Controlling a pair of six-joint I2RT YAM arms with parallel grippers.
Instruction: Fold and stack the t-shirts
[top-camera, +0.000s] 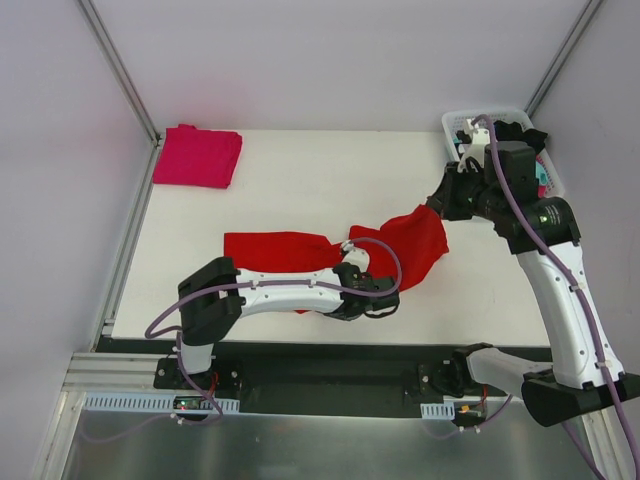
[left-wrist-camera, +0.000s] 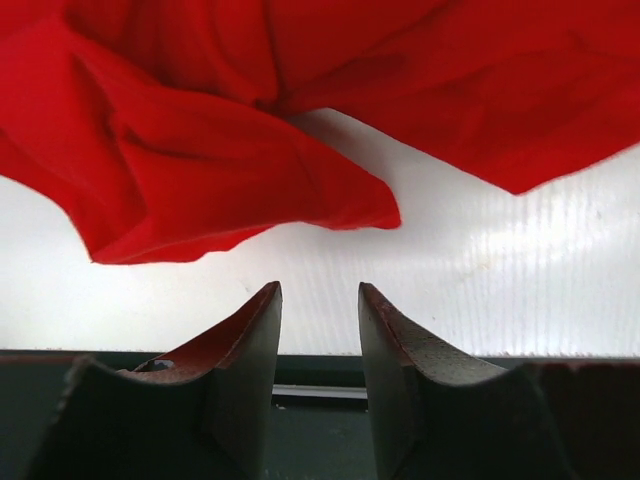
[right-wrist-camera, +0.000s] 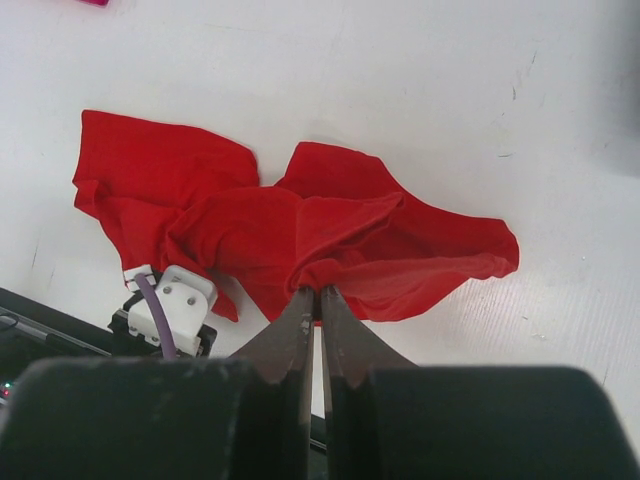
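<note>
The large red t-shirt (top-camera: 290, 250) lies crumpled across the middle of the table, and its right part (top-camera: 420, 245) is pulled up toward my right gripper. My right gripper (top-camera: 436, 206) is shut on a bunched fold of that shirt (right-wrist-camera: 380, 240), with the cloth pinched at its fingertips (right-wrist-camera: 303, 300). My left gripper (top-camera: 383, 298) is open and empty, low over the table's near edge. The red shirt's hem (left-wrist-camera: 250, 190) hangs just beyond its fingertips (left-wrist-camera: 268, 300) without touching them. The magenta-pink t-shirt (top-camera: 197, 155) lies folded at the back left corner.
A white basket (top-camera: 466, 122) at the back right holds a black garment (top-camera: 522, 130) and a teal-patterned one (top-camera: 541, 180), partly hidden by my right arm. The table's front edge (left-wrist-camera: 500, 358) runs just behind my left fingers.
</note>
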